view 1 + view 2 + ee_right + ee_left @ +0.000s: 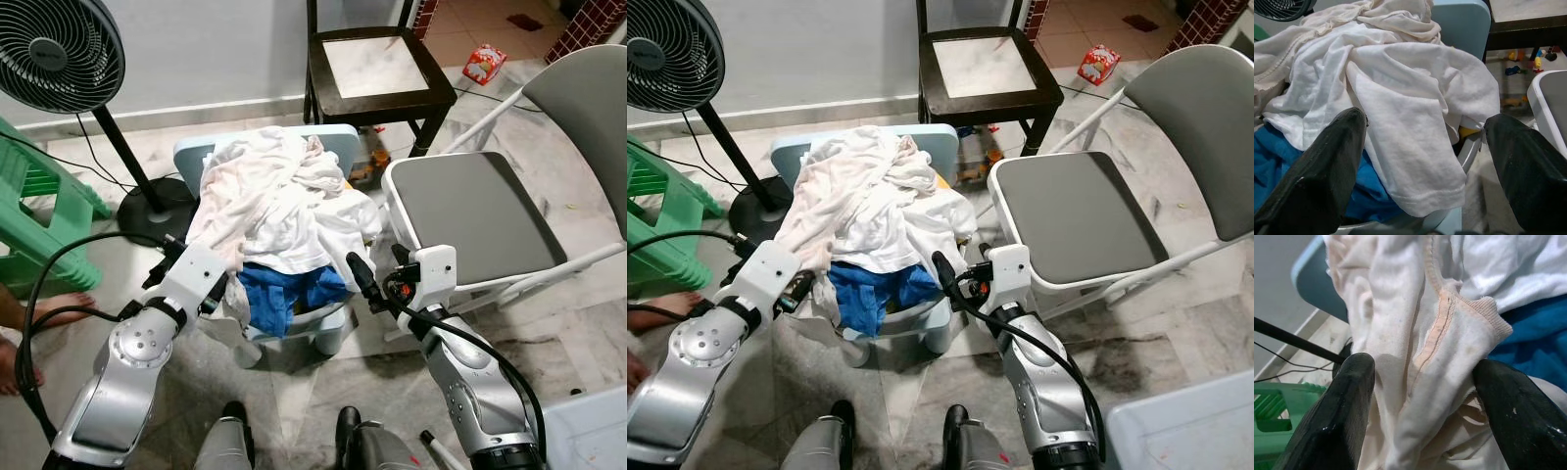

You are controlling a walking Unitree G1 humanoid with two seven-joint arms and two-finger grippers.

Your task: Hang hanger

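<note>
Both grippers at the laundry pile (284,201)

I had left gripper (1420,396) spread around its cream garment (1425,347), right gripper (1422,161) open just beside.

Both silver arms reaching forward, left pincer (1420,401) fingers spread wide, right pincer (1422,161) fingers likewise apart

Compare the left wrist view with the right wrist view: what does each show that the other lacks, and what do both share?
Left wrist: a cream garment's ribbed hem between the open left pincer, and a green stool. Right wrist: a folding chair's edge, a dark chair and small toys, past the open right pincer. Both: white laundry, blue cloth, the pale blue chair.
</note>
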